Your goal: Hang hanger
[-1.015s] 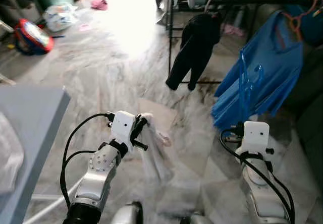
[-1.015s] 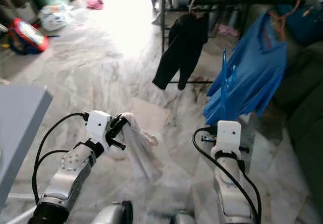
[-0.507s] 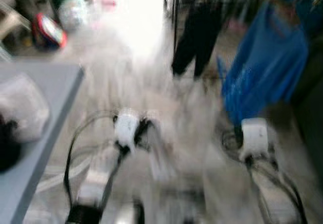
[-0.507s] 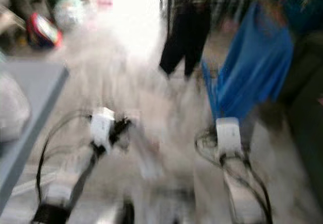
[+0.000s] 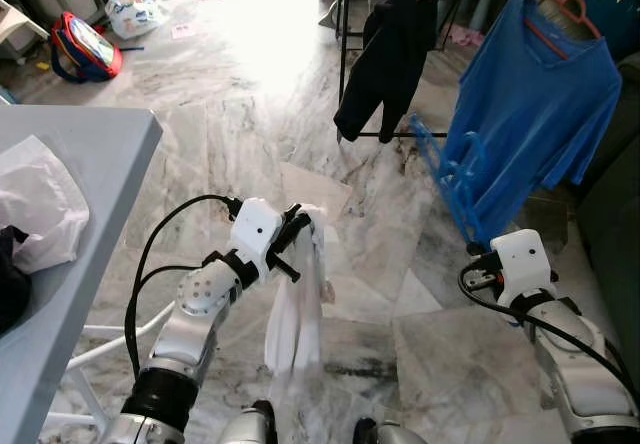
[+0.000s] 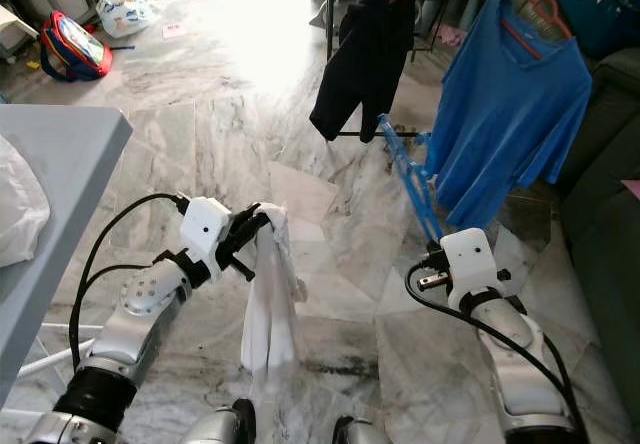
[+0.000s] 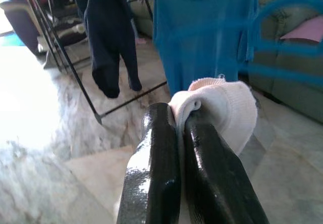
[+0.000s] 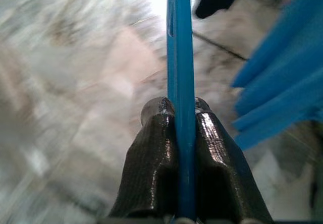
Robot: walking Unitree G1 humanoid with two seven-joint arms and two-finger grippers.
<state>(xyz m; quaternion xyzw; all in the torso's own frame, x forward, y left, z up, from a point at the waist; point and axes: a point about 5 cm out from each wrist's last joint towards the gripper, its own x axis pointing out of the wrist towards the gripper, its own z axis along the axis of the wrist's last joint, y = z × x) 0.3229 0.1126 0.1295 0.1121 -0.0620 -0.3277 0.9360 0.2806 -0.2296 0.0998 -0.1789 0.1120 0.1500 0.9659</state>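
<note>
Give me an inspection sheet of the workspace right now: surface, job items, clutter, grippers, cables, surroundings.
Surface: grey marble floor; grey table at the robot's left.
Job's things: blue hanger; white garment hanging down.
Clutter: white bag on the table; red backpack and plastic bag on the floor.
Grippers: left gripper shut on the white garment; right gripper shut on the blue hanger.
Cables: black cables along both arms.
Surroundings: drying rack with dark garment and blue shirt.

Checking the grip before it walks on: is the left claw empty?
No, the left claw is shut on a white cloth, pinched between its two black fingers and hanging down below.
</note>
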